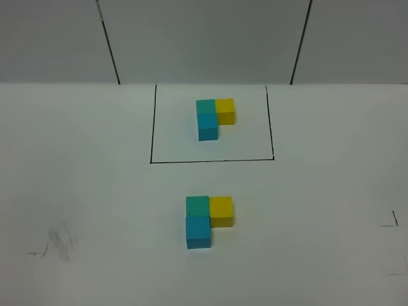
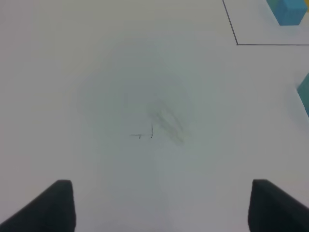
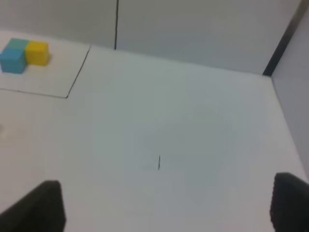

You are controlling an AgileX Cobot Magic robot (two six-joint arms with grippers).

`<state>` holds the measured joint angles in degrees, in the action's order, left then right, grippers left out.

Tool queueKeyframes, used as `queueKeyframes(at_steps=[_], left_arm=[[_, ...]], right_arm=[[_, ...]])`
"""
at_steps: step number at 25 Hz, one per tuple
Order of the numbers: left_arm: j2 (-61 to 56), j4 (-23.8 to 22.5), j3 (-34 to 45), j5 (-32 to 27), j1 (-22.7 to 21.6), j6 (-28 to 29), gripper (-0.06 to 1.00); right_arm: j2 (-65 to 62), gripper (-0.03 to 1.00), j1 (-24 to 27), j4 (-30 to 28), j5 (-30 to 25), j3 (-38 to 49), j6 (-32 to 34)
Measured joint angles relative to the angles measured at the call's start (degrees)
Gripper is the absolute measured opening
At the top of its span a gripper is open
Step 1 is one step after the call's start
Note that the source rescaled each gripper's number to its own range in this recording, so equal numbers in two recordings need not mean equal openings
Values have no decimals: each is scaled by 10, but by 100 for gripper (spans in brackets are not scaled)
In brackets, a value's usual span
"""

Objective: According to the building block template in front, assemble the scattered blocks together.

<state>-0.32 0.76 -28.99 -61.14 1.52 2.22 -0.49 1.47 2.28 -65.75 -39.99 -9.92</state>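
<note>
Scattered blocks [image 1: 208,219] sit joined in an L on the desk [image 1: 76,191], near of the framed building block template [image 1: 215,116]. Left end effector [image 2: 161,203] released, above bare desk. Right end effector [image 3: 166,208] likewise released, holding nothing.

High camera faces down; both wrist views share the framed template [image 1: 215,118].

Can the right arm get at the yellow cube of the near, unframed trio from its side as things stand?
Probably yes. The yellow cube sits on the right side of the unframed trio, with bare table beside it. The right gripper is open and holds nothing; neither arm shows overhead.
</note>
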Motion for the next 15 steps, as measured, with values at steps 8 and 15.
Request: queueKeyframes(at_steps=[8, 15], left_arm=[[0, 0, 0, 0, 0, 0, 59], [0, 0, 0, 0, 0, 0, 59]], right_arm=[[0, 78, 0, -6, 36, 115, 39], [0, 78, 0, -12, 45, 115, 47]])
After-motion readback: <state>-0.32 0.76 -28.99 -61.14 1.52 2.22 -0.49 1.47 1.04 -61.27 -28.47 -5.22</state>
